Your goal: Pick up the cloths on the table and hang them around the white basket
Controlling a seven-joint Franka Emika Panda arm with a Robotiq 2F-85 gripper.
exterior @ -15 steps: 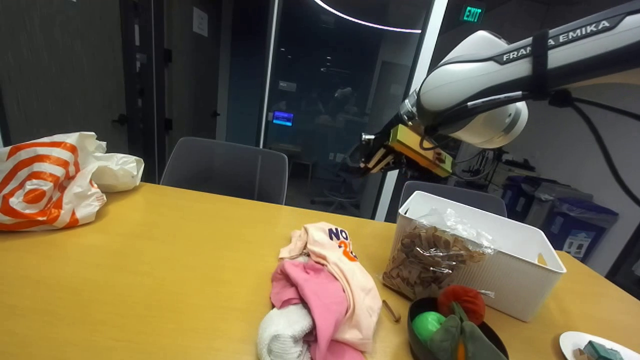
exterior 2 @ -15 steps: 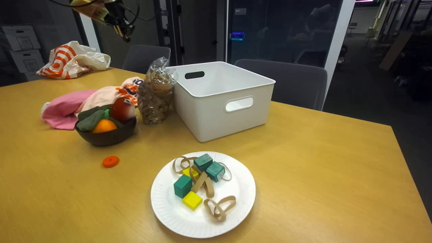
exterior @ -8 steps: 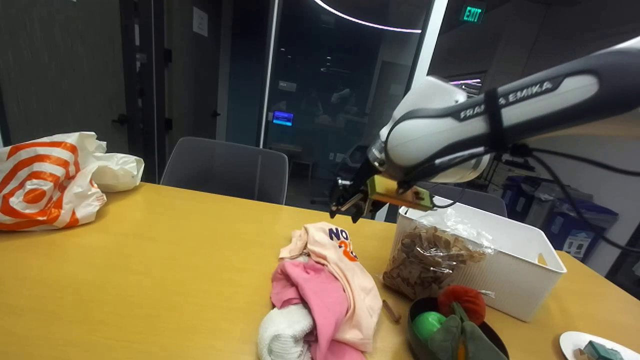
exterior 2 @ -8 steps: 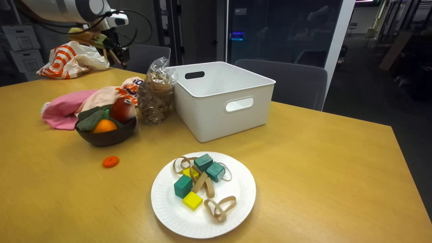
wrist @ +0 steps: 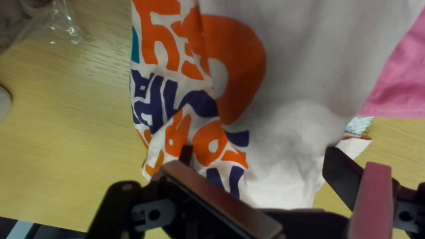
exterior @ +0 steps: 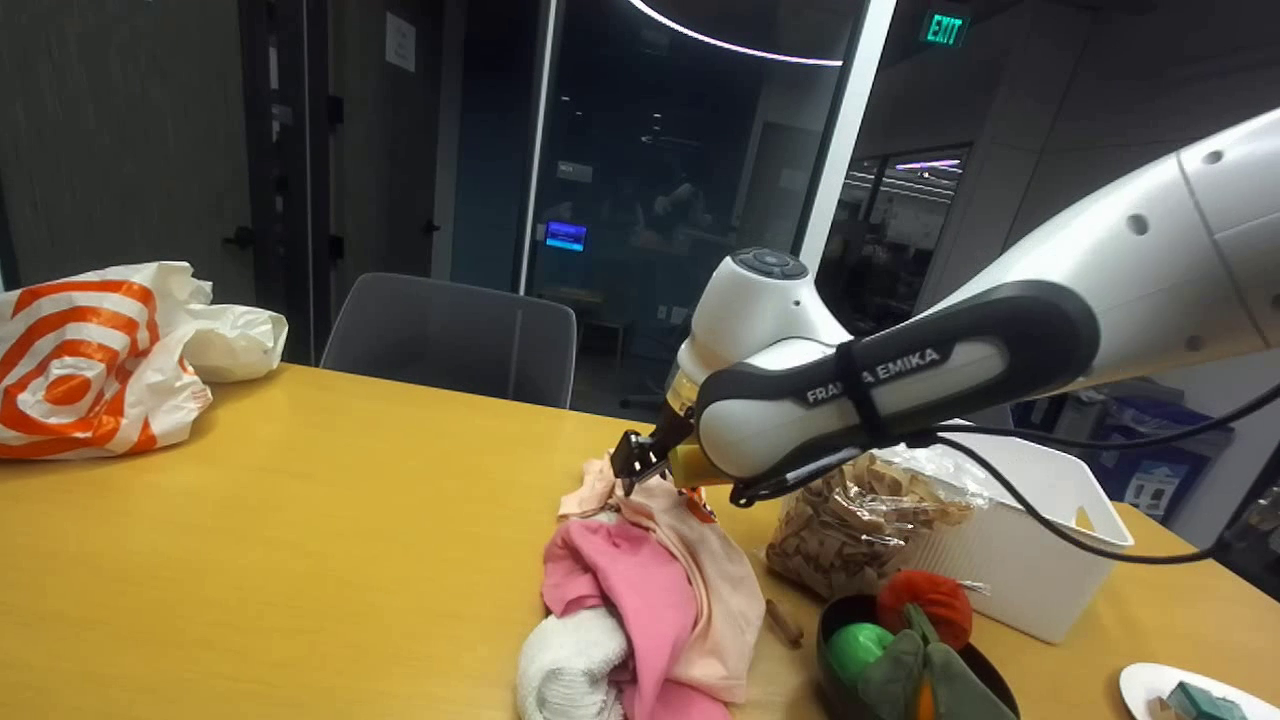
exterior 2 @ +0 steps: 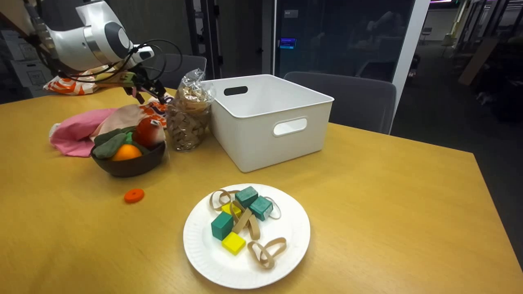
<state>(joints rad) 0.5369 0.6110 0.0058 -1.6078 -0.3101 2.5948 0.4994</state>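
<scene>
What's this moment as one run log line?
gripper: open, over cream printed cloth, contact unclear | pink cloth: lying alongside, ungripped | white basket: no cloth hung yet

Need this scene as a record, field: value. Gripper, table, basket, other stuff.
gripper: open, over the cream printed cloth; contact unclear
table: bears that cloth, bunched with pink cloth and white cloth
white basket: upright, no cloth on the visible rim
beside basket: clear bag of brown strips
dark bowl: orange item, red item, more
white plate: teal blocks, yellow blocks, tan bands
</scene>
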